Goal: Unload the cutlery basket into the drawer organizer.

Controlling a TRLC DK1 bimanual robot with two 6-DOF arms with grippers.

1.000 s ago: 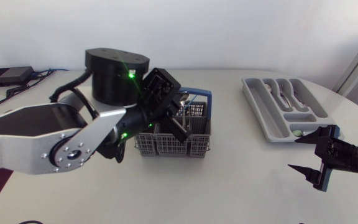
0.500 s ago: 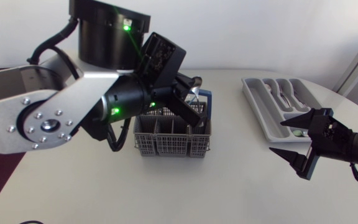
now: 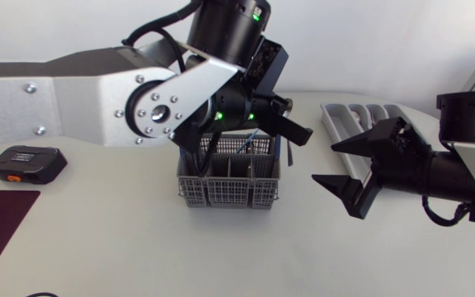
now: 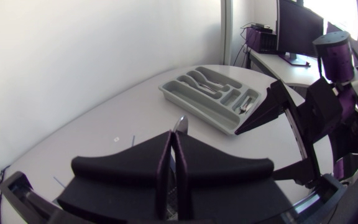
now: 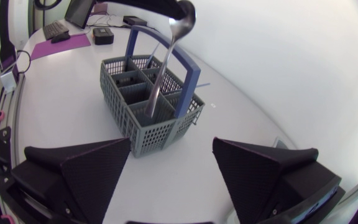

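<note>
Above the basket (image 3: pixel 225 195), left end effector (image 4: pixel 173 148) clamps a spoon (image 5: pixel 164 68) — right end effector (image 5: pixel 172 148) gapes empty.

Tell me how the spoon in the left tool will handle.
The spoon looks like polished metal: probably stiff, likely slippery. Pinched near its bowl by the left tool, it may pivot and catch the basket.

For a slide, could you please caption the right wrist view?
Open black right gripper faces grey cutlery basket with blue handle; left gripper holds silver spoon.
</note>
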